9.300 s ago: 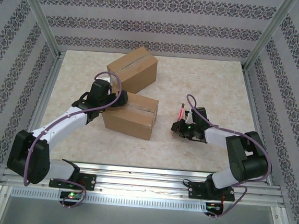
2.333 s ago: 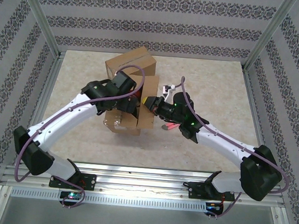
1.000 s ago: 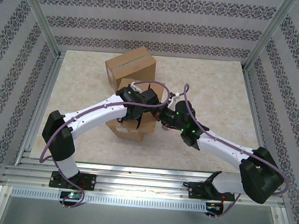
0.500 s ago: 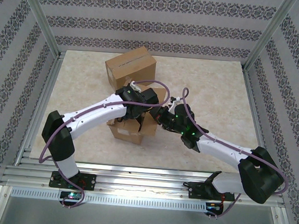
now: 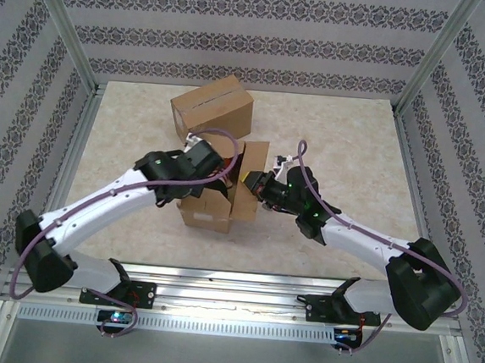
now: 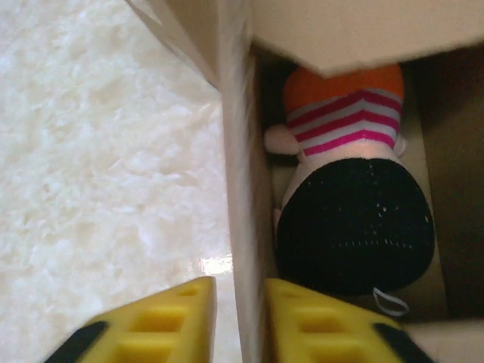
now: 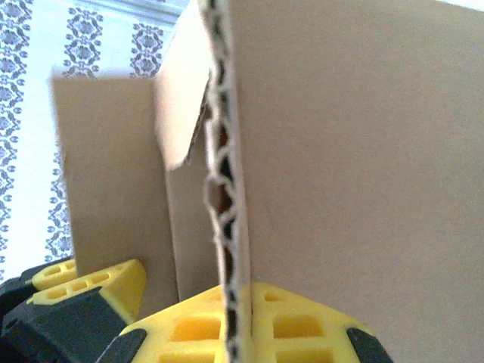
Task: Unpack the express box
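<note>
Beige marbled bench [image 5: 355,157] inside a frame with patterned walls. Left arm [image 5: 96,207] runs from the near left corner up to mid-bench. Right arm [image 5: 365,239] runs from the near right corner, also toward the middle. They meet at the open box [image 5: 210,217], which sits mid-bench, a bit left of centre, flaps up. A closed box [image 5: 212,107] sits just behind it toward the far wall, turned at an angle, top taped. Whether the two boxes touch can't be told. The open box's right flap [image 5: 254,159] stands upright, brown corrugated card. Right pincer [image 5: 251,182] is about midway along that flap's free edge, pressed together and pinching the flap. The right wrist view has the card's wavy cut edge running down into the yellow pads [image 7: 302,329]. Inside the open box lies a plush toy [image 6: 348,204], with an orange top, pink and white stripes below it, then a big black part with a small white loop tag. It lies on the box floor against the side wall. Left pincer [image 6: 240,321] is at that same side wall from above. One yellow finger [image 6: 162,318] is outside over the bench and the other is inside by the toy, with the wall between them. Both fingers are very close to the card, but can't tell if they actually clamp it. Neither pincer touches the toy.
</note>
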You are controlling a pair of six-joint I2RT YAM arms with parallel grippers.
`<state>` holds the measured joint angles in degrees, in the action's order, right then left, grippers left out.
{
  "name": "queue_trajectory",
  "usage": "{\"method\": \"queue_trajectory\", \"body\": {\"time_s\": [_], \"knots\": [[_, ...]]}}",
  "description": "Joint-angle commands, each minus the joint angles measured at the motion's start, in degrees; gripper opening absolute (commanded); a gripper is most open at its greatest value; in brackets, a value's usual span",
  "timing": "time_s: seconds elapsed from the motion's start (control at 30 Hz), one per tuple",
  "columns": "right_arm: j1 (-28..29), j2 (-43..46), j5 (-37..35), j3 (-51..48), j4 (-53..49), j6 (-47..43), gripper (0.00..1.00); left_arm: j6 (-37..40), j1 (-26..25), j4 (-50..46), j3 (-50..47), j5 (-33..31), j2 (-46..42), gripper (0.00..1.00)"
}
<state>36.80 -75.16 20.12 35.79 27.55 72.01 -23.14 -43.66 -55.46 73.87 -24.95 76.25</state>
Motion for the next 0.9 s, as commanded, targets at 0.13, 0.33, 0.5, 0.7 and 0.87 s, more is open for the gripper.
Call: {"method": "queue_trajectory", "body": {"time_s": [0.13,0.33,0.5,0.7,0.87], "knots": [[-3.45,-0.99,11.23,4.83,0.0,-1.92,0.0,0.03,4.31,7.65,-6.81,7.74,-9.92,0.68],[-5.28,-3.65,17.72,6.94,1.51,-0.14,0.0,1.45,7.16,5.93,-6.67,7.38,-12.48,0.99],[-6.29,-5.66,22.04,9.13,1.28,0.37,0.0,9.69,7.18,6.8,1.86,11.39,-10.56,1.0],[-6.91,-6.98,24.85,10.0,0.66,0.19,0.0,20.76,4.82,8.16,15.04,18.76,-3.11,1.0],[-7.69,-6.83,25.63,9.41,0.57,0.19,0.0,27.0,3.23,9.31,18.95,22.41,4.04,0.87]]}}
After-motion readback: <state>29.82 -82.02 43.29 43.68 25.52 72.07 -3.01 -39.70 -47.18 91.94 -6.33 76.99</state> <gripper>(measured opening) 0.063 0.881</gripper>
